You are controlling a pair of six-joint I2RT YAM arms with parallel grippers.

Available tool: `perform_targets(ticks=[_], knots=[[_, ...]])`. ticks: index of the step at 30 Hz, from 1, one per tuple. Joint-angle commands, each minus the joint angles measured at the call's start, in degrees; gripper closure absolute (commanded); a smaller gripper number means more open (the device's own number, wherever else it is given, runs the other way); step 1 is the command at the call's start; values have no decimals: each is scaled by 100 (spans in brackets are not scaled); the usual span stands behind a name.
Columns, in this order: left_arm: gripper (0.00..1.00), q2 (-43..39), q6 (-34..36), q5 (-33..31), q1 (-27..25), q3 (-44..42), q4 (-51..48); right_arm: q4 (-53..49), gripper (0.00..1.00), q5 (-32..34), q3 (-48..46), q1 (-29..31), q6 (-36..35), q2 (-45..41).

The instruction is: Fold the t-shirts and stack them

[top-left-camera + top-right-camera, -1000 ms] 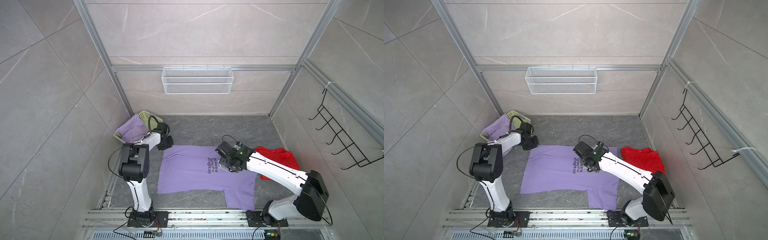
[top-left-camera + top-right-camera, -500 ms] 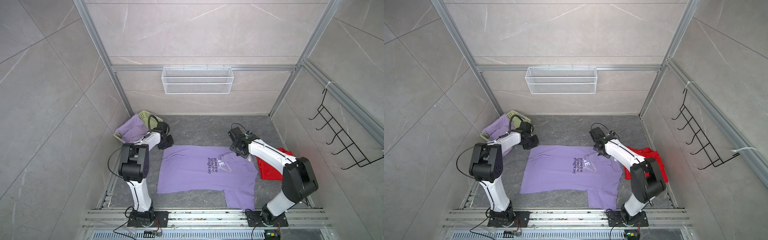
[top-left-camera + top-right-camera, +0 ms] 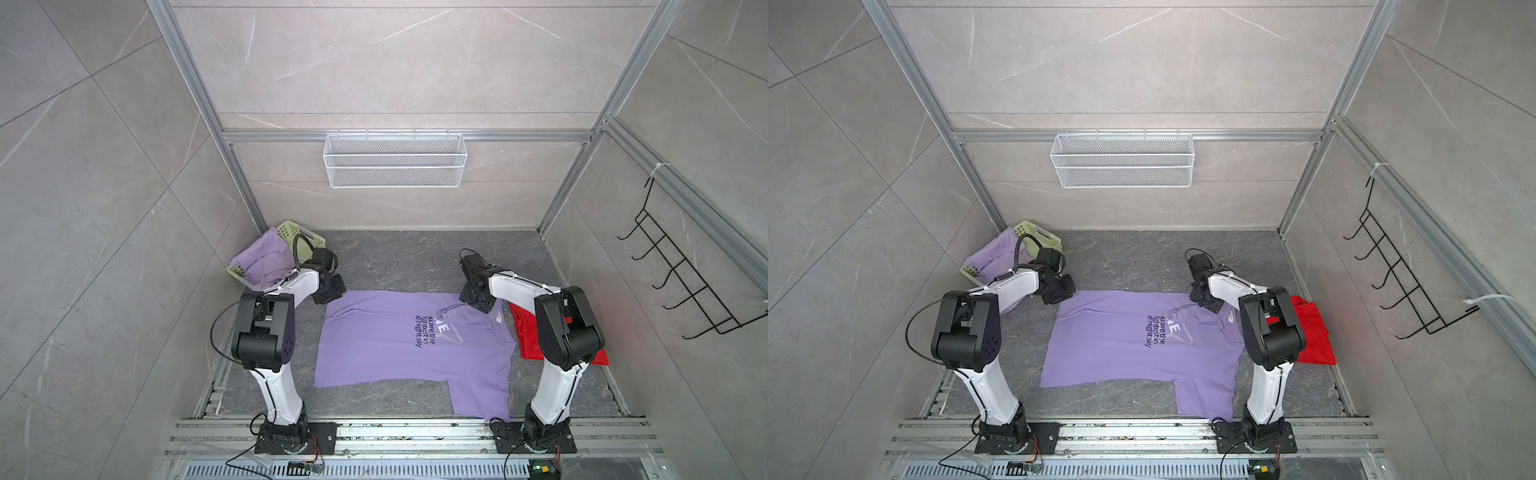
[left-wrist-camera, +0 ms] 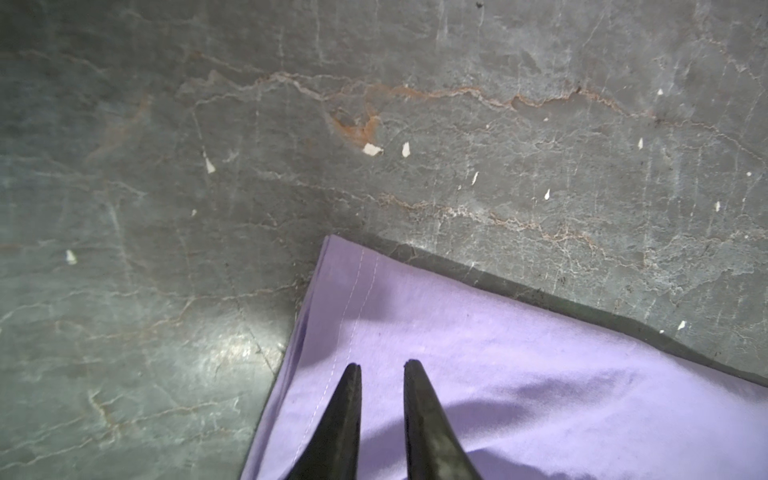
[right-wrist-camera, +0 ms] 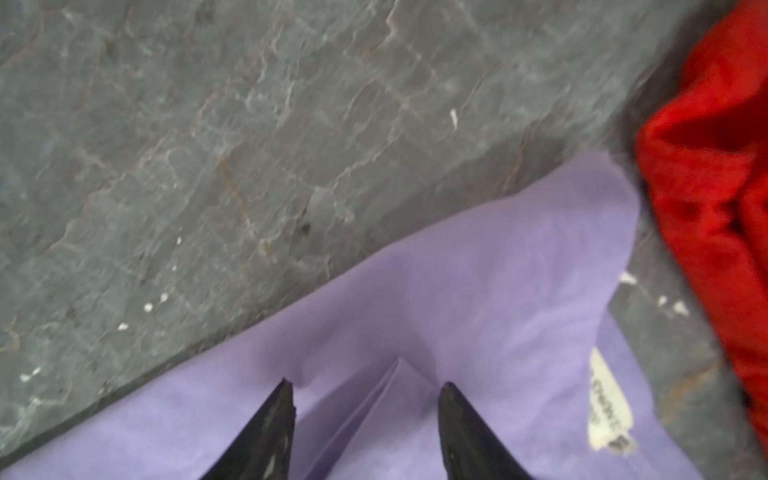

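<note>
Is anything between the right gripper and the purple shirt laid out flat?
Nothing visible. The right gripper hangs over the purple shirt at its far edge, jaws open astride a raised fold; the red cloth lies aside.

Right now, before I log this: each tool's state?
Left tool: narrowly open over the lilac t-shirt, at its corner.
Right tool: open, straddling its raised fold.

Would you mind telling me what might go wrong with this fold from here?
The right claw straddles a raised pleat in the shirt; closing may pinch a stray layer and skew the fold. The red cloth lies close beside that edge, so it might get dragged along.
</note>
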Motion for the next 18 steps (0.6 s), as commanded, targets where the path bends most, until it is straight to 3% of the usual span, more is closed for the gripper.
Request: perform_targets(ticks=[1, 5, 18], knots=[[77, -340, -178, -180, -6, -88, 56, -55, 49, 23, 129, -65, -190, 140], [77, -368, -231, -224, -6, -122, 31, -44, 68, -89, 44, -60, -190, 117], [77, -424, -244, -228, -5, -166, 2, -70, 96, -175, -239, -64, -230, -220]])
